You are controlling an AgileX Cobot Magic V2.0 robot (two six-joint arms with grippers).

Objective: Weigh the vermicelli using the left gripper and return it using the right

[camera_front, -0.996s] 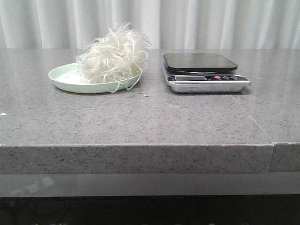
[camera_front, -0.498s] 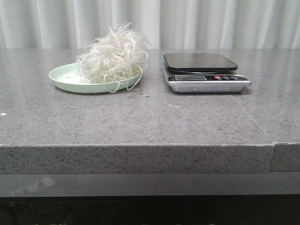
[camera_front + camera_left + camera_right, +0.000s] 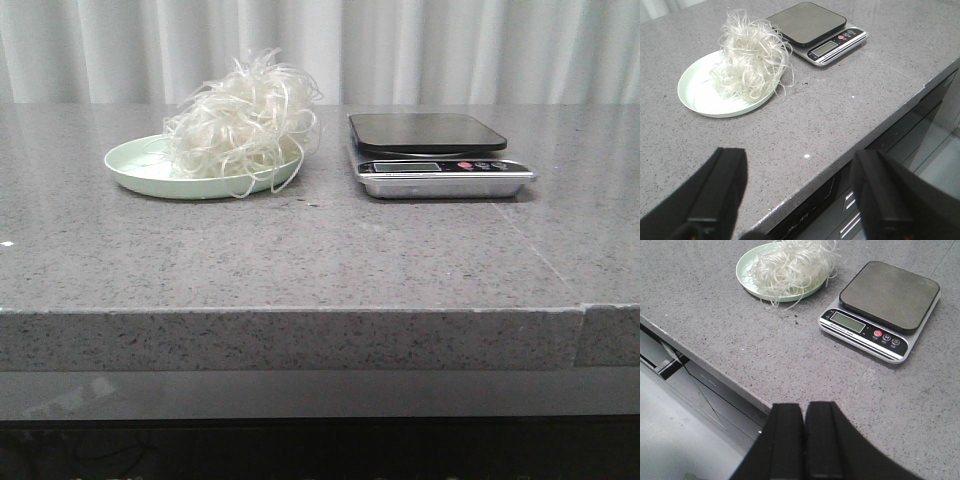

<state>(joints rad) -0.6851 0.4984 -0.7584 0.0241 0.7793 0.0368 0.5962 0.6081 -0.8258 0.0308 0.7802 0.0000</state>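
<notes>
**A:** What has changed on your table in the last second?

**B:** Nothing you could detect. The vermicelli (image 3: pixel 243 120) sits on the pale green plate (image 3: pixel 135 165) exactly as it did a second ago, and the scale (image 3: pixel 432 152) beside it has not shifted. That suggests to me the weighing has not begun; your first reach is still ahead.

**A:** And my grippers?

**B:** Neither shows in the front view. From its own wrist camera, your left gripper (image 3: pixel 800 185) has its black fingers spread wide, holding nothing, well back from the plate over the table's near edge. Your right gripper (image 3: pixel 804 435) has its fingers pressed together, also empty, hanging back from the scale.

**A:** Describe the materials.

**B:** The vermicelli is a fluffy nest of thin, curly, translucent off-white strands, some trailing over the plate's rim. The plate is shallow, smooth and round. The scale has a dark, flat, rounded-square platform, bare, above a silver display strip. The table (image 3: pixel 300 260) is speckled grey stone.
</notes>
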